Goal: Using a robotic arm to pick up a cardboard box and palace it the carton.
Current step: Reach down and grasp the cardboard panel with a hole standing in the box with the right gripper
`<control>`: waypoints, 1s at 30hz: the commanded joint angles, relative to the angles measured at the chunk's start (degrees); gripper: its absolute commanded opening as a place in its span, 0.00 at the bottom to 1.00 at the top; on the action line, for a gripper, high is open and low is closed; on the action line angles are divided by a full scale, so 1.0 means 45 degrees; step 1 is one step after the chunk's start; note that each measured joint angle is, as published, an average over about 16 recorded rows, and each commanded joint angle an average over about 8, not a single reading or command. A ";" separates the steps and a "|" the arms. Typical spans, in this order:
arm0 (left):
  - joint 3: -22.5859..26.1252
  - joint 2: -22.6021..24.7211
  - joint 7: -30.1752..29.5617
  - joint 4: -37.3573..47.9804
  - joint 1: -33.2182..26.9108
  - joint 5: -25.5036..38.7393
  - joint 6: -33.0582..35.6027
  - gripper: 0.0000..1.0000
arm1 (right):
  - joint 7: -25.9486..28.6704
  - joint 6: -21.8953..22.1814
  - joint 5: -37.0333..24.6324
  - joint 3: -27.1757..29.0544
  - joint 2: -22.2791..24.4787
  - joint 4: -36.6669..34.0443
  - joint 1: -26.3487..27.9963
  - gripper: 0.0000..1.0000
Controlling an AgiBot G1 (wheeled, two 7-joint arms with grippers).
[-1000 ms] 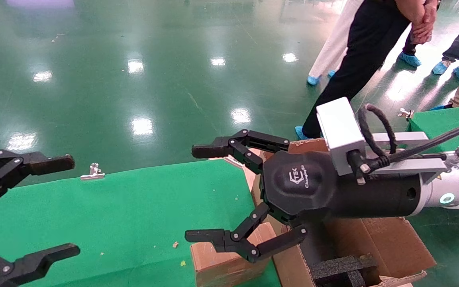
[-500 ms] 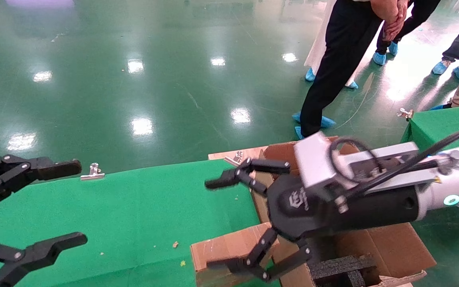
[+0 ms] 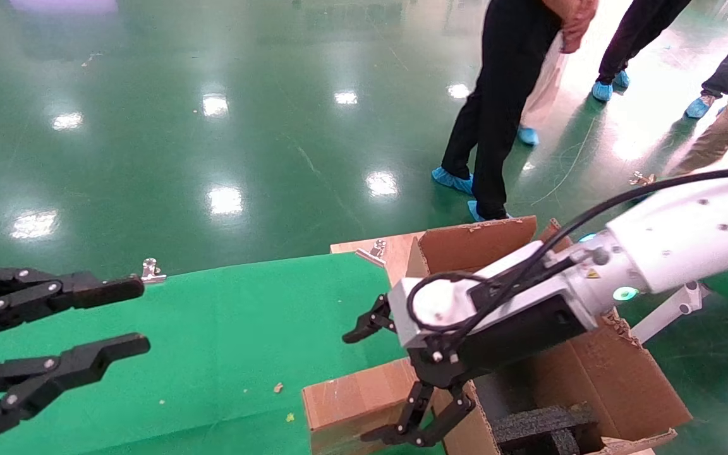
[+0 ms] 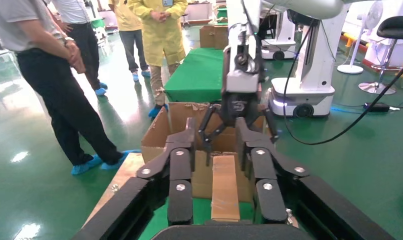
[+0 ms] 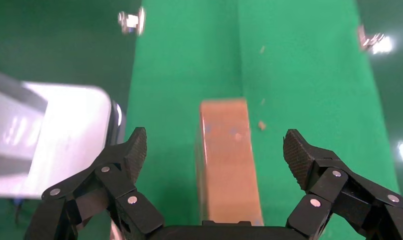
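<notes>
Head view: the robotic arm (image 3: 673,243) reaches in from the right, angled downward. Its right claw (image 3: 376,379) stands wide apart, straddling the cardboard box (image 3: 354,404), one finger on the far side and one on the near side; contact cannot be confirmed. The cardboard box lies on the green desk (image 3: 212,341) at its right edge, just beside the carton (image 3: 617,379). The carton stands open, with black foam (image 3: 541,426) inside. The left claw (image 3: 130,319) hovers over the left part of the desk, fingers moderately apart, holding nothing. A metal clip (image 3: 151,272) sits on the far desk edge. People in blue shoe covers (image 3: 497,101) stand on the green floor behind.

Left wrist view: the left claw (image 4: 219,165) frames the cardboard box (image 4: 224,187) lying lengthwise ahead, with the right claw (image 4: 237,137) above its far end and the carton (image 4: 162,135) behind.

Right wrist view: the right claw (image 5: 217,152) is spread wide, both fingers clear of the cardboard box (image 5: 229,160), which lies centred between them on the desk (image 5: 309,75).
</notes>
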 commanded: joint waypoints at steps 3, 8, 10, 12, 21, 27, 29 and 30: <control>0.0001 -0.0001 0.0001 0.0000 0.0000 -0.0001 -0.0001 0.00 | -0.0445 0.0022 -0.0477 -0.1128 -0.0500 -0.0749 0.0710 1.00; 0.0003 -0.0001 0.0002 0.0000 -0.0001 -0.0002 -0.0001 0.00 | -0.1229 0.0043 -0.0607 -0.2148 -0.1102 -0.1935 0.1251 1.00; 0.0004 -0.0002 0.0002 0.0000 -0.0001 -0.0003 -0.0002 0.00 | -0.1538 0.0049 -0.0622 -0.2518 -0.1330 -0.2382 0.1412 1.00; 0.0004 -0.0002 0.0002 0.0000 -0.0001 -0.0003 -0.0002 0.00 | -0.1834 0.0053 -0.0611 -0.2866 -0.1546 -0.2807 0.1546 1.00; 0.0008 -0.0003 0.0004 0.0000 -0.0002 -0.0005 -0.0003 0.00 | -0.3100 0.0104 -0.0622 -0.4267 -0.2480 -0.4424 0.2024 1.00; 0.0010 -0.0004 0.0005 0.0000 -0.0002 -0.0007 -0.0004 0.00 | -0.3912 0.0172 -0.0958 -0.5138 -0.3296 -0.5489 0.2433 1.00; 0.0011 -0.0004 0.0005 0.0000 -0.0003 -0.0007 -0.0004 0.00 | -0.4153 0.0186 -0.1153 -0.5436 -0.3598 -0.5756 0.2578 1.00; 0.0011 -0.0004 0.0006 0.0000 -0.0003 -0.0008 -0.0005 0.00 | -0.4252 0.0191 -0.1239 -0.5575 -0.3736 -0.5872 0.2641 1.00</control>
